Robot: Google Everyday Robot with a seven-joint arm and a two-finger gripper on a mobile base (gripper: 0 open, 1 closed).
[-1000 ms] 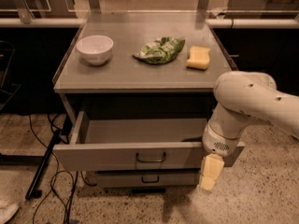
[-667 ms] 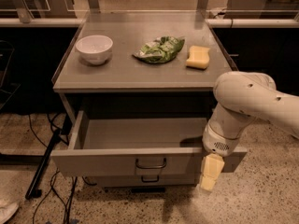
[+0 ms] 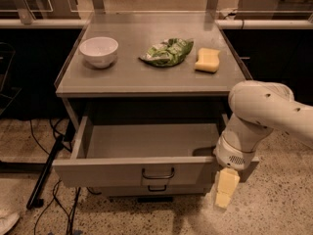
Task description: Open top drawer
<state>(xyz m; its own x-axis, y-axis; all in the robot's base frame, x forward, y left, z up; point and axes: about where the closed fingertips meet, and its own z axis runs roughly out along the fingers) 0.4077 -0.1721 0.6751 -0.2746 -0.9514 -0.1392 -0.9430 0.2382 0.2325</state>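
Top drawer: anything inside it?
The top drawer shows only bare grey floor. Its near strip is hidden behind the front panel, its right corner behind the arm. The tool hangs outside that corner.

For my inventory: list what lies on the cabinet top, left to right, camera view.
White bowl, green bag, yellow sponge. The claw hangs at the right front corner of the open top drawer.
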